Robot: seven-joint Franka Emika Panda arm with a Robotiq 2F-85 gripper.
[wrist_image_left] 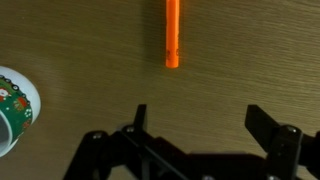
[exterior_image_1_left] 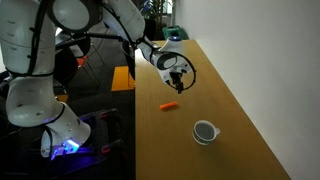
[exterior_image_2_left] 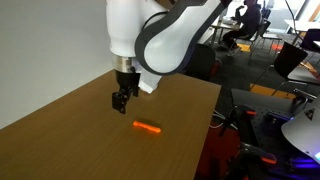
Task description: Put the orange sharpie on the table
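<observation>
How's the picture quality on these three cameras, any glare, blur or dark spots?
In an exterior view, the table is evenly lit but the surroundings are dark, with a blue glow at lower left; in an exterior view, the orange sharpie looks soft and glowing; wrist view: wood grain crisp, end effector dark.

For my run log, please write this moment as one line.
marker: lying on table | gripper: open, empty, not touching marker | mug: apart from marker
</observation>
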